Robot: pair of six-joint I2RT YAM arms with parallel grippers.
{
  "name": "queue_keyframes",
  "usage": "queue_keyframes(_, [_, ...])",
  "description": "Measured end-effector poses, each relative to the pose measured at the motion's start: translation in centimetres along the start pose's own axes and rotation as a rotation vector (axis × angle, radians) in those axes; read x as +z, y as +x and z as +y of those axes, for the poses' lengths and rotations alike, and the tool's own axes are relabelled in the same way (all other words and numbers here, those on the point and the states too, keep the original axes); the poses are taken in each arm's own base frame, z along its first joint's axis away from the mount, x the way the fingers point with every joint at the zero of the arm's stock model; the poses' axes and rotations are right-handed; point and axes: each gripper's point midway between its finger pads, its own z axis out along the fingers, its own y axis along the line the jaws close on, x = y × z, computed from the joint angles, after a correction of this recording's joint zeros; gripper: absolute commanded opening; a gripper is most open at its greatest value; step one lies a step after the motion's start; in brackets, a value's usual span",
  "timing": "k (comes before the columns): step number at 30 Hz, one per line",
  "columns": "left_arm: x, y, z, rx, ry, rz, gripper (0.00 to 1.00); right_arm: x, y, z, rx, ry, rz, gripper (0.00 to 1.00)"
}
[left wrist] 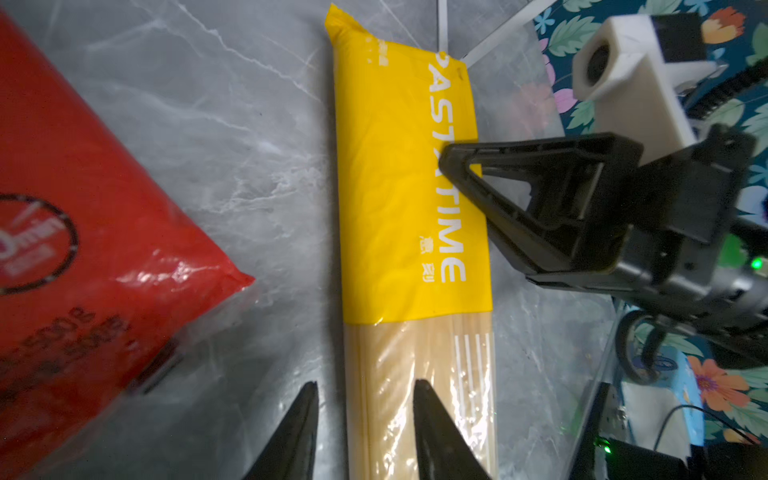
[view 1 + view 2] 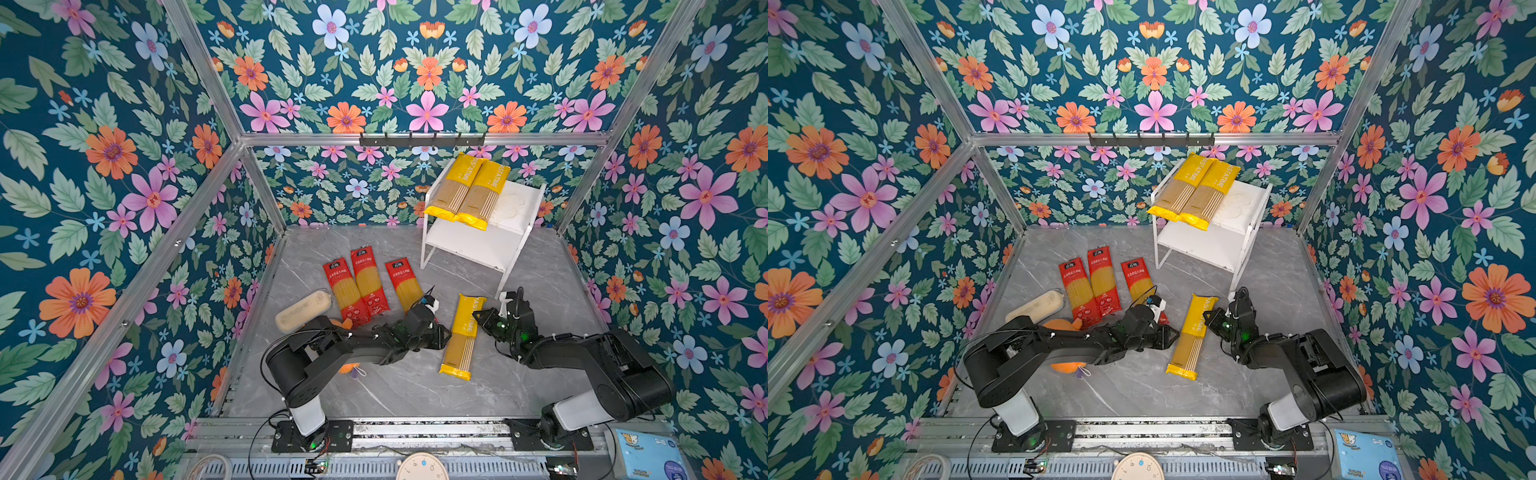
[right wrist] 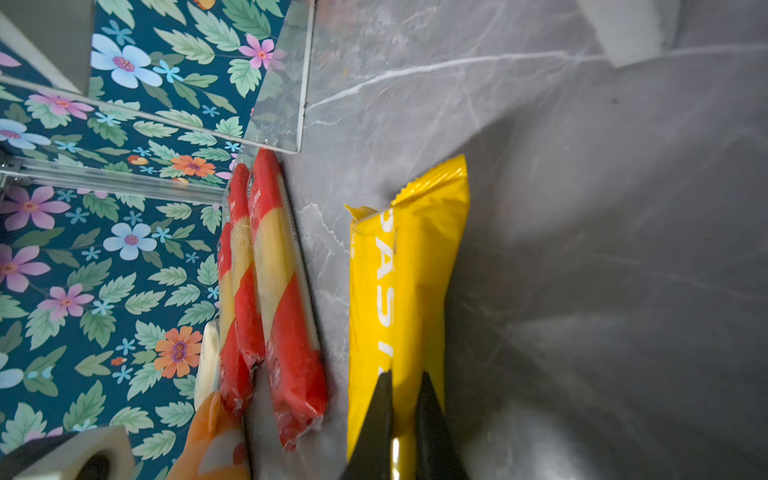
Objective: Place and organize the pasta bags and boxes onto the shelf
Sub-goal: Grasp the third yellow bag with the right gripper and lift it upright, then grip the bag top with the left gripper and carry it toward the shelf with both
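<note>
Right gripper [image 3: 405,376] pinches the yellow pack [image 2: 462,336] mid-worktop; left gripper [image 1: 365,384] straddles its long edge, jaws apart. Next we close the left, lift both level, and lay it on the shelf [image 2: 513,220], back right corner, beside two shelved packs [image 2: 465,191]. Red packs [image 2: 365,286] crowd the left gripper.

The yellow pack [image 2: 461,336] lay right in the middle and blocked the way across. Three red packs [image 2: 365,286] filled my left side. The counter [image 2: 395,395] close to me was bare. The shelf [image 2: 521,208] had free room on top, beside two yellow packs [image 2: 465,191].
</note>
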Motion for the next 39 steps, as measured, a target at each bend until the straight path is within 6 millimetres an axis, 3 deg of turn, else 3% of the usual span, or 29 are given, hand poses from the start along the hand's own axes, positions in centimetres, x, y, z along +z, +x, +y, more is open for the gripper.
queue_keyframes(4, [-2.0,-1.1,-0.1,-0.009,0.054,-0.047,0.47,-1.0,-0.4,2.4,-0.077,-0.069,-0.023,0.00])
queue_keyframes(9, [-4.7,-2.6,0.0,-0.006,0.131,-0.136,0.63,-2.7,-1.0,6.8,-0.217,-0.186,-0.067,0.00])
queue_keyframes(16, [-8.1,-5.3,-3.4,0.128,0.287,-0.250,0.77,-6.5,-2.0,14.0,-0.419,-0.390,-0.147,0.00])
queue_keyframes(23, [-9.8,-6.9,-6.7,0.238,0.408,-0.276,0.79,-10.3,-2.1,20.3,-0.543,-0.610,-0.155,0.00])
queue_keyframes(27, [-10.4,-7.2,-8.5,0.281,0.479,-0.262,0.73,-12.3,-1.6,23.4,-0.613,-0.738,-0.133,0.00])
queue_keyframes(30, [-10.8,-7.2,-9.5,0.302,0.521,-0.255,0.61,-13.2,-1.5,24.9,-0.643,-0.799,-0.120,0.00])
queue_keyframes(35, [-11.5,-7.3,-10.7,0.329,0.575,-0.254,0.39,-13.4,-1.1,25.7,-0.653,-0.846,-0.090,0.00])
queue_keyframes(39, [-11.8,-7.5,-11.2,0.335,0.592,-0.255,0.23,-13.2,-1.1,25.8,-0.628,-0.860,-0.071,0.24])
